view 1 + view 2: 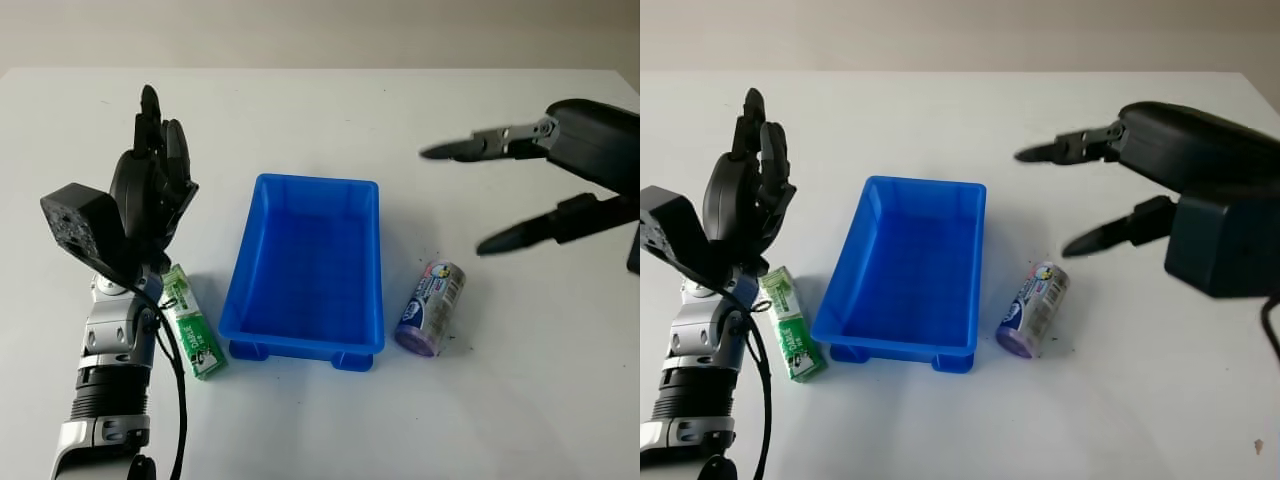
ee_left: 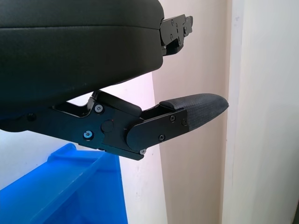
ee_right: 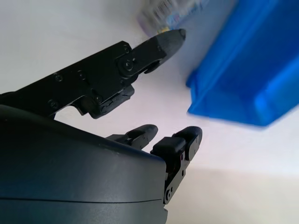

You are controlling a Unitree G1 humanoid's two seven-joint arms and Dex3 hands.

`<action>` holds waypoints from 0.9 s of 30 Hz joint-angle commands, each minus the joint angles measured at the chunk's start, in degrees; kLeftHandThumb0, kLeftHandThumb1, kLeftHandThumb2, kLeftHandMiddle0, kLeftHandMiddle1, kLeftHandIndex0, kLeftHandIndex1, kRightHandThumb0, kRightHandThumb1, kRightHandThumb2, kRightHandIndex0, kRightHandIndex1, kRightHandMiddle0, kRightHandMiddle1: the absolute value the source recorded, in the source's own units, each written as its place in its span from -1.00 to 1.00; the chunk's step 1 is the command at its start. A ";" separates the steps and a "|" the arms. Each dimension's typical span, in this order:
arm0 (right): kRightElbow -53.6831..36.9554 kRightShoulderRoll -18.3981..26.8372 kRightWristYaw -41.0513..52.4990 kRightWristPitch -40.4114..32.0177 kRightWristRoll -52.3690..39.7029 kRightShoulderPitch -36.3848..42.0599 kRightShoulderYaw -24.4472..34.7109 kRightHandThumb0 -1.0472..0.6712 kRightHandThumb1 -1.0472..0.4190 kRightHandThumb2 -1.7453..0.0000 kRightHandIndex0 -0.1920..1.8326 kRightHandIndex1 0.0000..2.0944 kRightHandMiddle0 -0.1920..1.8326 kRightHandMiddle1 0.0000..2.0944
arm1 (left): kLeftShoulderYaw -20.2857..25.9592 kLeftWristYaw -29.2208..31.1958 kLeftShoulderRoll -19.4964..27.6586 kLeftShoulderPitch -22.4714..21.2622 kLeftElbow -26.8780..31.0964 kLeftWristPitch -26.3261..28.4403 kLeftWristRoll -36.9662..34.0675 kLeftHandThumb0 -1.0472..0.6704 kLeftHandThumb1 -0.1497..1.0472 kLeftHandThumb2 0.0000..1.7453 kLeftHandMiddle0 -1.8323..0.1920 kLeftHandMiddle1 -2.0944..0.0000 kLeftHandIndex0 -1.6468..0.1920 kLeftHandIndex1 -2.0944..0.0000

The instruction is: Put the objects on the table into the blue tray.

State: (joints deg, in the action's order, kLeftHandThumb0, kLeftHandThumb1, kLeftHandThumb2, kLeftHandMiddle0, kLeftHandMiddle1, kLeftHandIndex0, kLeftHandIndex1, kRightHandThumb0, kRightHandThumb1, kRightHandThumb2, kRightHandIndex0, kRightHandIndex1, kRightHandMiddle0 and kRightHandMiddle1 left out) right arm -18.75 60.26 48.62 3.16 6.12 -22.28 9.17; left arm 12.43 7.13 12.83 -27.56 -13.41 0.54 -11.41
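Observation:
A blue tray (image 1: 252, 268) sits mid-table with nothing inside it. To its left lies a green and white carton (image 1: 192, 325), flat on the table. A purple cylindrical can (image 1: 431, 295) lies on its side just right of the tray. My left hand (image 1: 152, 165) is raised upright above the carton, open and holding nothing. My right hand (image 1: 480, 195) hovers open above and to the right of the can, fingers pointing left toward the tray. The tray's corner (image 3: 243, 74) and the can's end (image 3: 161, 14) appear past the right hand's fingers (image 3: 159, 46).
The white table (image 1: 320, 420) stretches wide around the tray, with free room in front and behind. Its far edge meets a beige wall (image 1: 320, 30).

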 commanded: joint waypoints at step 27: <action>8.27 -4.92 -7.74 25.89 10.55 10.26 -8.64 -0.11 -0.62 0.93 -0.31 -0.93 -0.27 -0.94 | 0.30 1.04 0.71 -0.93 2.70 3.41 -0.78 -0.65 1.00 -0.23 1.00 1.00 1.00 1.00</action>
State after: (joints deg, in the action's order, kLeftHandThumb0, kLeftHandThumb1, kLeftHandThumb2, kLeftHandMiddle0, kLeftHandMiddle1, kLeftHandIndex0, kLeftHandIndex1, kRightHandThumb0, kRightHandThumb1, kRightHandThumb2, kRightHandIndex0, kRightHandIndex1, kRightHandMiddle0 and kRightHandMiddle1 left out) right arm -11.42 56.32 41.86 27.91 15.91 -12.67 1.33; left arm 12.56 8.18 12.87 -28.17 -11.93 4.07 -12.43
